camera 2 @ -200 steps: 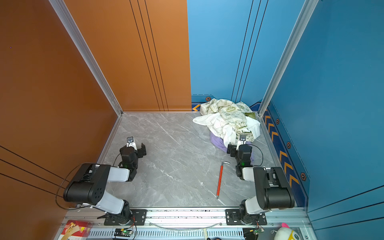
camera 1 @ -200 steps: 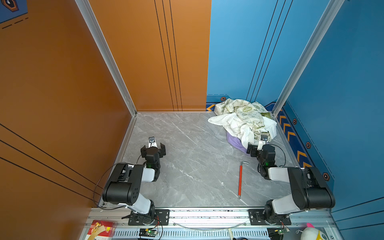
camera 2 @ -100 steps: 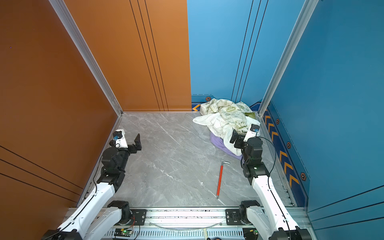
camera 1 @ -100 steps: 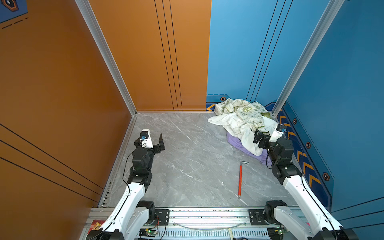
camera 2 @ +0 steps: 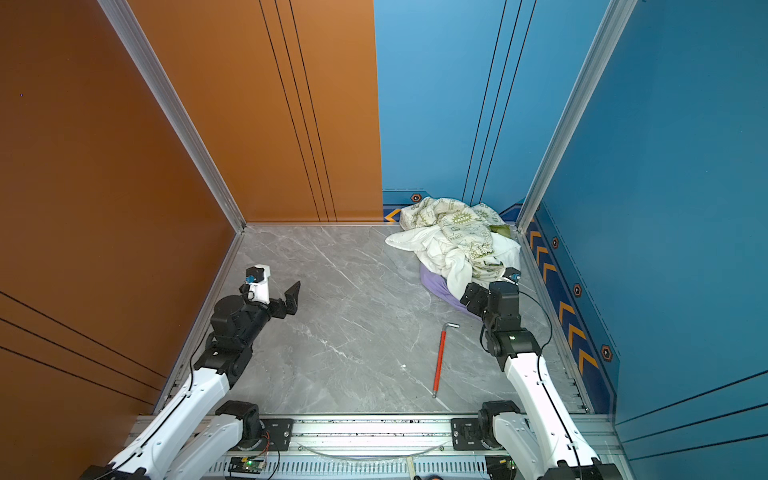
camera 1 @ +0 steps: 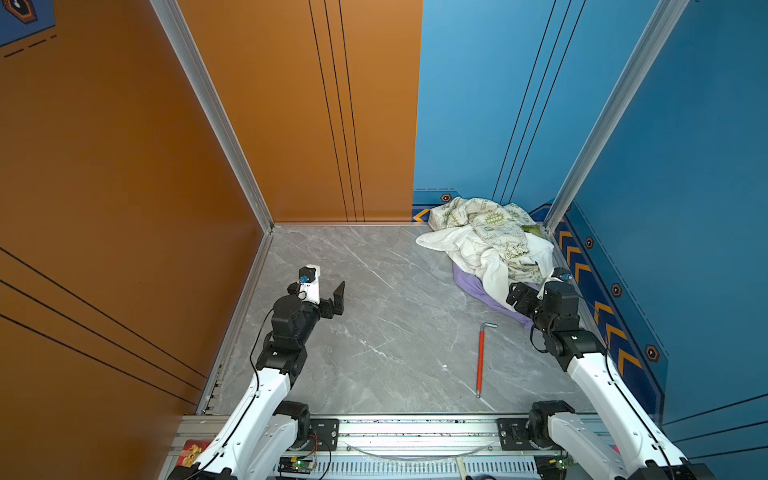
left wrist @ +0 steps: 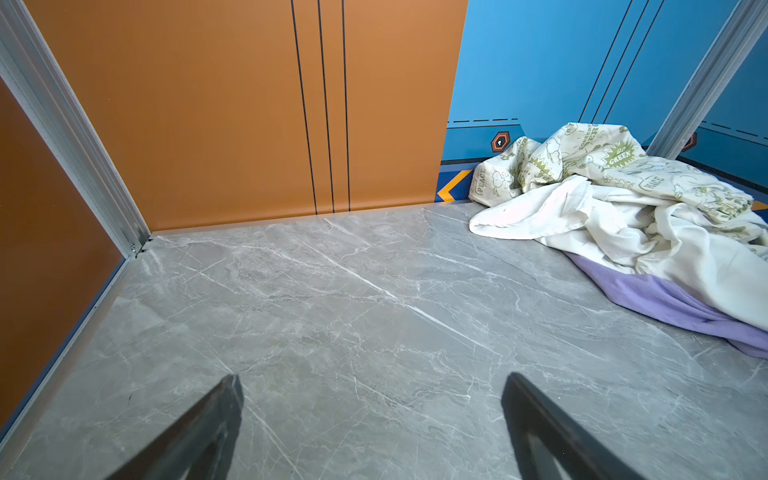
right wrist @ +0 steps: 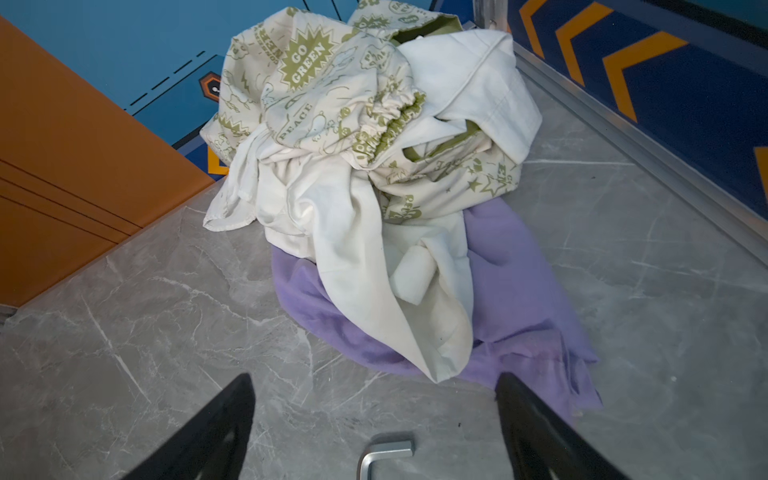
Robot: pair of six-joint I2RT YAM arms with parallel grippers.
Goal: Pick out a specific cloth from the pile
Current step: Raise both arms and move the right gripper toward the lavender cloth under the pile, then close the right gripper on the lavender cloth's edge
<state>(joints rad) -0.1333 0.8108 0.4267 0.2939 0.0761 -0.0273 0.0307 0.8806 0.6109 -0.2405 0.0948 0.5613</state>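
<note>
The pile of white and green-printed cream fabric lies in the far right corner, also seen in the left wrist view and the right wrist view. Under its near side the lavender cloth spreads on the floor, partly covered. My right gripper hovers open over the cloth's near edge, holding nothing. My left gripper stands open over bare floor at the left.
A red-handled hex key lies on the grey marble floor just before the right gripper. Orange walls close the left and back, blue walls the back right and right. A metal rail runs along the front.
Both arms have unfolded from a tucked pose and reached forward. The right gripper has come up to the cloth's near edge; the left gripper has risen and moved slightly right.
</note>
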